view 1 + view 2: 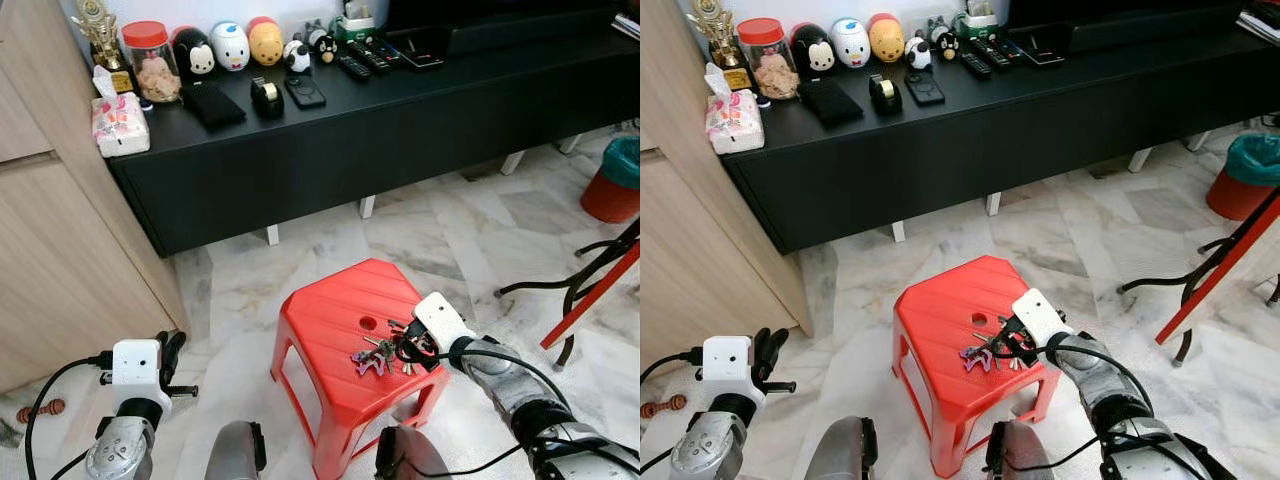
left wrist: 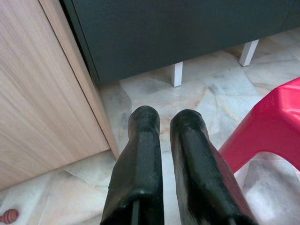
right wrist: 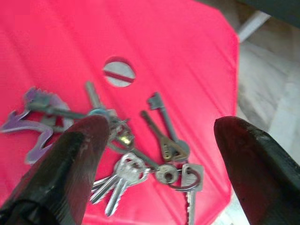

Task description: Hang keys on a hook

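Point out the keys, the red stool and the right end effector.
keys (image 3: 136, 164), right wrist view, silver key cluster.
red stool (image 1: 330, 315), left eye view, bare seat top.
right end effector (image 3: 154, 150), right wrist view, midway between open fingertips.

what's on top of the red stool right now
A bunch of keys with a purple charm lies on the red stool, near the round hole in its seat. The right gripper hovers open over the bunch. Whatever lies under the keys is covered.
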### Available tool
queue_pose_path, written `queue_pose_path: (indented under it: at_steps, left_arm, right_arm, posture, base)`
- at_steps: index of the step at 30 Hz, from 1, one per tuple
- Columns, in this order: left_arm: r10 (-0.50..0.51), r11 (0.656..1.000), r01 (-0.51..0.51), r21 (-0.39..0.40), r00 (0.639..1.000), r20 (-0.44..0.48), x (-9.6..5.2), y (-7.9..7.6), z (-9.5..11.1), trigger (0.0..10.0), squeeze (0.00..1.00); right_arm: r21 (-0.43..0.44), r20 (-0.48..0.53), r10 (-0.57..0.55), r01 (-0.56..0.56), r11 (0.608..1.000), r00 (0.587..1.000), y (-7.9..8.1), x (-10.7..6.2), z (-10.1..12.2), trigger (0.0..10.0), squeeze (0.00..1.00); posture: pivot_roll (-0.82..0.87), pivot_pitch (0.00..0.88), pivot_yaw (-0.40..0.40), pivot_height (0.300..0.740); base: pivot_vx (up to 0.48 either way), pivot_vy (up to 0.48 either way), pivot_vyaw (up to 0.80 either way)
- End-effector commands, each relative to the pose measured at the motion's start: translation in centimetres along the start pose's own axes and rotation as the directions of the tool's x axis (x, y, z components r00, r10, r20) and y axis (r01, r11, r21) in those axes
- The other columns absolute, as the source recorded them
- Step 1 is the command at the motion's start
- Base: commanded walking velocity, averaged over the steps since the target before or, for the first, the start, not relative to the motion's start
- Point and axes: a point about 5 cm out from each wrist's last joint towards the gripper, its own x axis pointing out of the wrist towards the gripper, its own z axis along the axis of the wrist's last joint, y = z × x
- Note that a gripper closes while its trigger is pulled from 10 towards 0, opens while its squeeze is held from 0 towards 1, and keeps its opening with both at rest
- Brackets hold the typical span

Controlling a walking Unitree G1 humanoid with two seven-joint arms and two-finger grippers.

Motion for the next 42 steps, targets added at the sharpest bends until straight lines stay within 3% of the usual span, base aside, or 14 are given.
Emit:
queue_pose_path:
  at_steps: [1, 4, 13, 34, 39, 40, 42]
  left_arm:
    - [0.008, 1.000, -0.008, 0.011, 1.000, -0.010, -0.2, 0.3, -0.2, 10.0, 0.00]
    - [0.008, 1.000, -0.008, 0.016, 1.000, -0.010, -0.3, 0.4, -0.1, 10.0, 0.00]
    - [0.011, 1.000, -0.011, 0.023, 1.000, -0.012, -0.7, 0.8, -0.1, 10.0, 0.00]
    - [0.015, 1.000, -0.014, 0.028, 0.999, -0.034, -2.5, 0.9, -0.2, 10.0, 0.00]
    - [0.013, 1.000, -0.012, 0.029, 0.999, -0.040, -2.7, 0.9, -0.2, 10.0, 0.00]
    - [0.013, 0.999, -0.012, 0.030, 0.999, -0.040, -2.7, 0.9, -0.2, 10.0, 0.00]
    - [0.014, 0.999, -0.013, 0.032, 0.999, -0.039, -2.6, 0.9, -0.1, 10.0, 0.00]
  right_arm:
    - [-0.072, -0.044, 0.041, -0.044, 0.996, 0.998, -0.2, -0.3, -0.5, 10.0, 0.00]
    - [-0.162, -0.118, 0.100, -0.119, 0.980, 0.988, 0.5, -0.3, -1.4, 10.0, 0.00]
    - [-0.293, -0.133, 0.066, -0.103, 0.951, 0.989, 1.1, 0.2, -1.1, 10.0, 0.00]
    - [-0.326, -0.111, -0.072, 0.032, 0.945, 0.991, 1.1, 1.0, 0.2, 10.0, 0.00]
    - [-0.285, -0.099, -0.083, 0.051, 0.957, 0.992, 1.1, 1.1, 0.3, 10.0, 0.00]
    - [-0.282, -0.098, -0.062, 0.032, 0.959, 0.993, 1.4, 1.2, 0.4, 0.0, 0.00]
    - [-0.283, -0.095, -0.036, 0.008, 0.959, 0.995, 1.8, 1.4, 0.5, 0.0, 0.00]
  posture:
    - [0.17, 0.141, -0.062, 0.612]
    - [0.18, 0.144, -0.057, 0.612]
    - [0.19, 0.163, -0.053, 0.612]
    - [0.22, 0.233, -0.060, 0.612]
    - [0.22, 0.236, -0.056, 0.612]
    - [0.23, 0.235, -0.055, 0.612]
    - [0.23, 0.234, -0.054, 0.612]
  base:
    - [0.000, 0.000, 0.00]
    - [0.000, 0.000, 0.00]
    - [0.000, 0.000, 0.00]
    - [0.000, 0.000, 0.00]
    - [0.000, 0.000, 0.00]
    - [0.000, 0.000, 0.00]
    - [0.000, 0.000, 0.00]
